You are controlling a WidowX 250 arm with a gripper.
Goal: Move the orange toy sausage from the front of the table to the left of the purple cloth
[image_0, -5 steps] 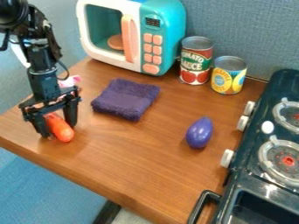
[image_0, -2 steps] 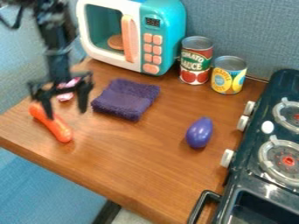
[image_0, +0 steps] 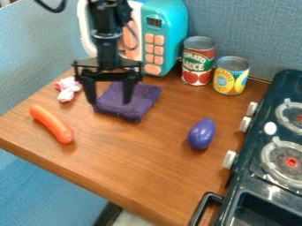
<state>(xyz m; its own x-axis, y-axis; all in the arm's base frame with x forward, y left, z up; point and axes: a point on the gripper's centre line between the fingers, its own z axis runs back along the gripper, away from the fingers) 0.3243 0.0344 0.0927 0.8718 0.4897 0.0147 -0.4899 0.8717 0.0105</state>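
Claw [image_0: 109, 103]: fingers spread wide, grip empty.
Purple cloth [image_0: 144, 98]: nearest the claw; not touching it.
Orange toy [image_0: 53, 124]: rests on tabletop [image_0: 138, 161], apart from the claw.

In front of you, 2 grey-blue fabric partition panels [image_0: 251, 26] stand behind the brown wood-grain table [image_0: 141, 159]. You see blue [image_0: 41, 194] below its left front edge, beside a dark strip [image_0: 109, 215] and a patch of pale floor [image_0: 128, 219].

cloth [image_0: 143, 98] and microwave [image_0: 170, 31] partly hidden, stove [image_0: 266, 115] cut off
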